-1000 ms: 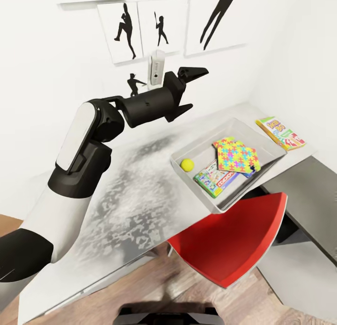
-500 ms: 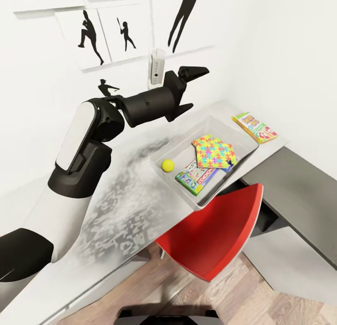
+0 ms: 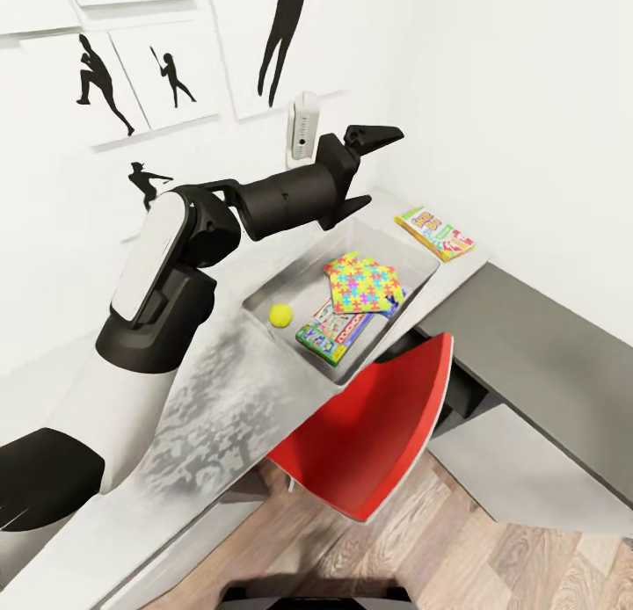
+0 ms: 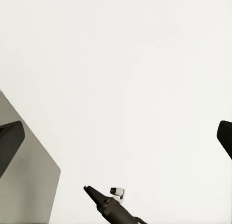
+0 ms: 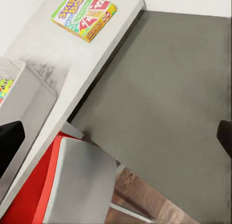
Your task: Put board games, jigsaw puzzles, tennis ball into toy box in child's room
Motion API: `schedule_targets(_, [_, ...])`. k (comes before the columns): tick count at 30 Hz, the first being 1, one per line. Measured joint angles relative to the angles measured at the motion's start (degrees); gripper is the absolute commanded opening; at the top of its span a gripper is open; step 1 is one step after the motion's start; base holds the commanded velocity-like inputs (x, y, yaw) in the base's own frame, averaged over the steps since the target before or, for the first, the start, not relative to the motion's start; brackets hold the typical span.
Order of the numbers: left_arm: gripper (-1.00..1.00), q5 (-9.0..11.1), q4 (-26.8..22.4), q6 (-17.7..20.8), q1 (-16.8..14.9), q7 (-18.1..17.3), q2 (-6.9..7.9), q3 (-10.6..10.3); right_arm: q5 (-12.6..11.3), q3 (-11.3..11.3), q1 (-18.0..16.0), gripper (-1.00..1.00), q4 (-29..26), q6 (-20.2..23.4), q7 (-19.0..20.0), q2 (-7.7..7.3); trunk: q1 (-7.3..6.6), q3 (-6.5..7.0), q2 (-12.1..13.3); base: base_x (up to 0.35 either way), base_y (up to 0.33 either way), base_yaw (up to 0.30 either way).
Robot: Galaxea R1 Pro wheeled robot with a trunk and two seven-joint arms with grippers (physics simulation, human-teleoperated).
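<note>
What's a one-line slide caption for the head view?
Open left gripper raised above the toy box holding ball, jigsaws and Monopoly; the yellow-green-red board game lies outside on the table.

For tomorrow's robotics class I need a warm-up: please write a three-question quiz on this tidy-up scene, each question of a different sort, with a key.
1. True or false: the tennis ball lies inside the toy box.
2. Which toy lies on the table outside the toy box?
A. the jigsaw puzzles
B. the yellow-green-red board game
C. the Monopoly board game
3. Fill in: the left gripper is held above the table with its jaws ____.

Key
1. True.
2. B; it rests beyond the box's far end, near the wall.
3. Open; nothing is between the jaws.
</note>
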Motion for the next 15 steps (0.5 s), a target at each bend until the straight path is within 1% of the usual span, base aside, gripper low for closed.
schedule_targets(2, [1.0,0.02,0.01,-0.01,0.0,0.02,-0.12,-0.35,0.08,-0.01,0.48,1.0,0.0,0.0,0.29,0.3,0.0,0.13,0.0,0.0,0.0,-0.224])
schedule_targets(4, [1.0,0.02,0.04,-0.01,0.0,0.05,-0.29,-1.28,0.25,-0.02,1.28,1.0,0.0,-0.01,0.97,1.1,0.0,0.25,0.0,0.0,0.0,-0.22])
schedule_targets(5, [1.0,0.01,0.04,-0.01,0.0,0.05,-0.3,-1.3,0.22,-0.02,1.29,1.0,0.0,0.0,0.98,1.11,0.0,0.32,0.0,0.0,0.0,-0.219])
schedule_targets(7, [1.0,0.02,0.04,-0.02,0.0,0.06,-0.41,-2.28,0.38,-0.05,1.9,1.0,0.01,-0.01,1.49,2.01,0.0,0.45,0.0,0.0,0.0,-0.217])
schedule_targets(8, [1.0,0.01,0.05,-0.02,0.0,0.06,-0.41,-2.3,0.35,-0.05,1.91,1.0,0.01,-0.01,1.5,2.03,0.0,0.52,0.0,0.0,0.0,-0.216])
schedule_targets(10, [1.0,0.01,0.05,-0.02,0.0,0.07,-0.49,-2.97,0.5,-0.08,2.3,1.0,0.05,-0.01,1.81,2.71,0.0,0.65,0.0,0.0,0.0,-0.215])
schedule_targets(15, [1.0,0.01,0.05,-0.02,0.0,0.08,-0.59,-3.57,0.58,-0.1,2.64,1.0,0.08,-0.01,2.12,3.37,0.0,0.99,0.0,0.0,0.0,-0.213])
